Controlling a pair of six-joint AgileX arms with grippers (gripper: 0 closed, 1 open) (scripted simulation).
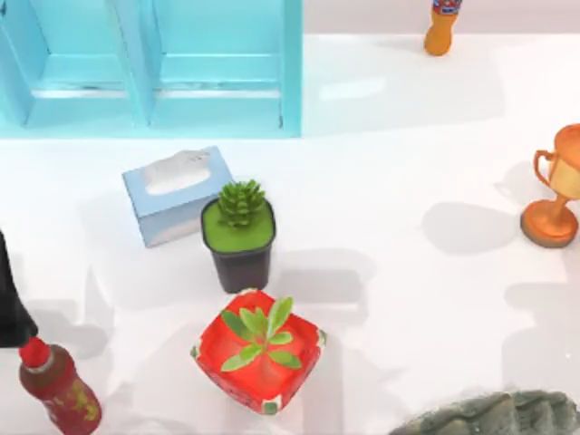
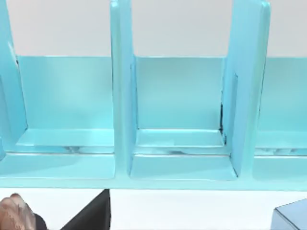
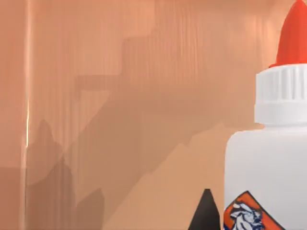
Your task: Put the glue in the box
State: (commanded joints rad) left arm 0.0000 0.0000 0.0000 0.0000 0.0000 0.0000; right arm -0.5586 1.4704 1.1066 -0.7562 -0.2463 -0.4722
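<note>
The glue [image 3: 266,158] stood upright right in front of the right wrist camera, red-orange cap on top, with plain tan-brown panels behind it. A dark tip of the right gripper [image 3: 206,213] sat just beside the bottle, and I couldn't tell whether it had any grip. The left gripper [image 2: 91,213] hung facing the blue divided rack [image 2: 180,143], its state unclear too.

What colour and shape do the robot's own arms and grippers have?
All matte black. The left arm is a dark tapering body at the top view's left edge. The wrist views show a black wedge and a black pointed tip. No cables or markings are visible.
</note>
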